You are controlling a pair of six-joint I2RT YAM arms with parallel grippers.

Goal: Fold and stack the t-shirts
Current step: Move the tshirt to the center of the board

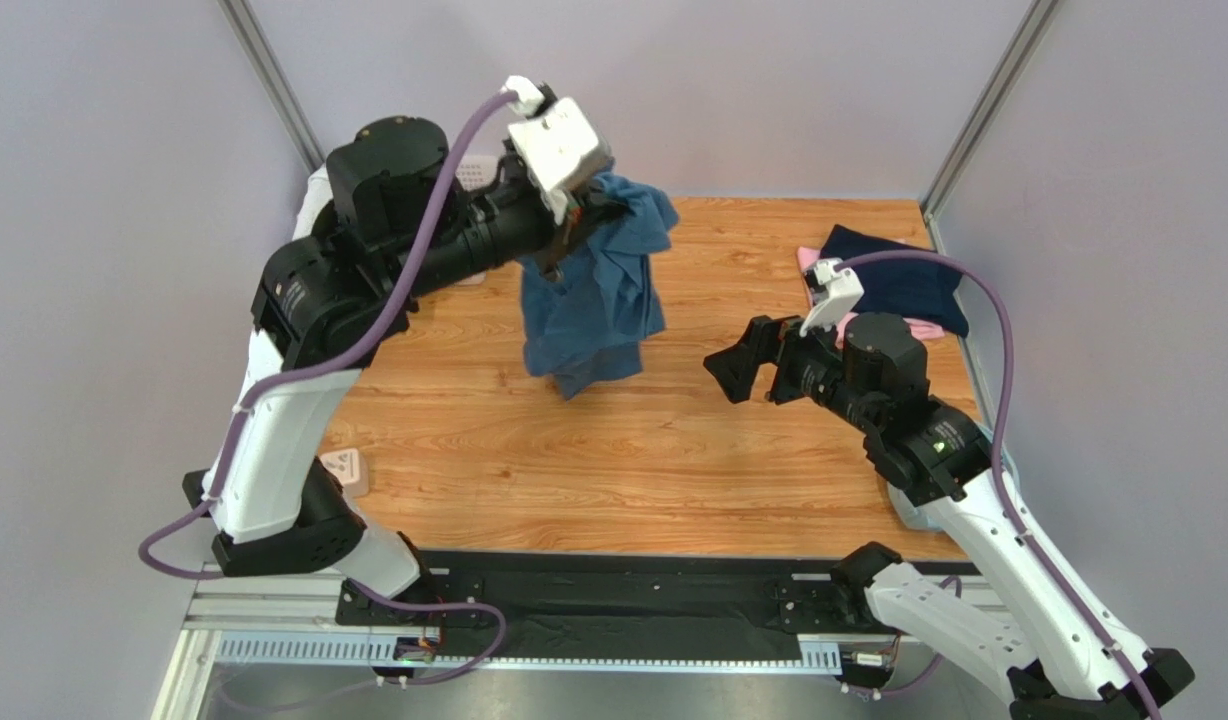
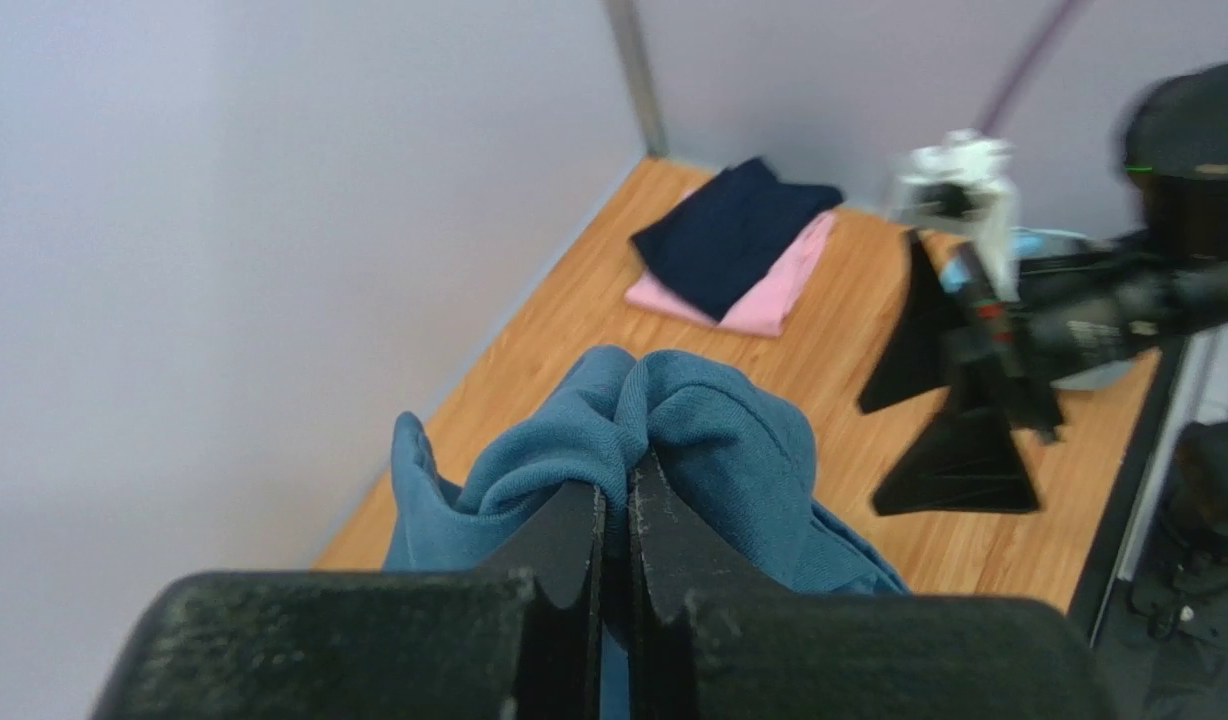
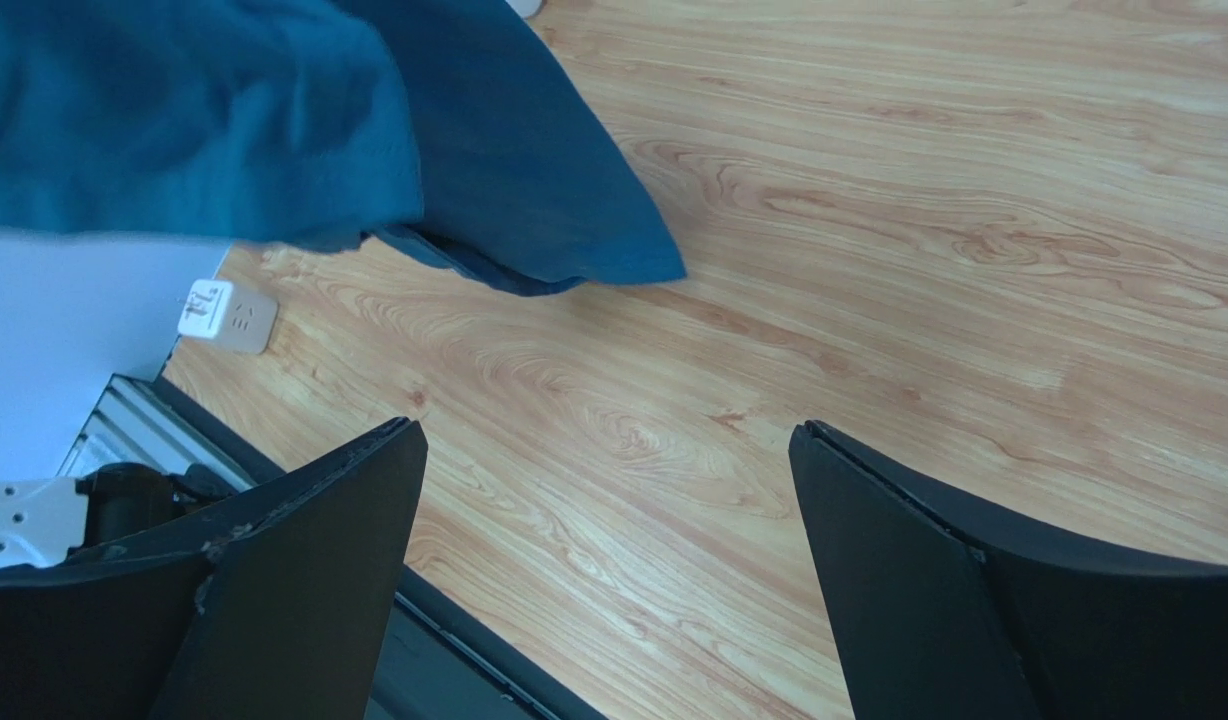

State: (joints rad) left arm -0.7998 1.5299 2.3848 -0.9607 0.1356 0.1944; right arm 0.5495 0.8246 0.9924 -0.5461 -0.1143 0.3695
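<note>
One teal shirt hanging; pinch visible left-wrist and top external.

— What colour is that big one?
— The teal-blue shirt? Slate-toned, plain, no print.
— And the others?
— The navy shirt is very dark, the pink shirt pale; both plain.
— The desk?
— Orange-brown wood grain. The walls are lilac-grey.
</note>
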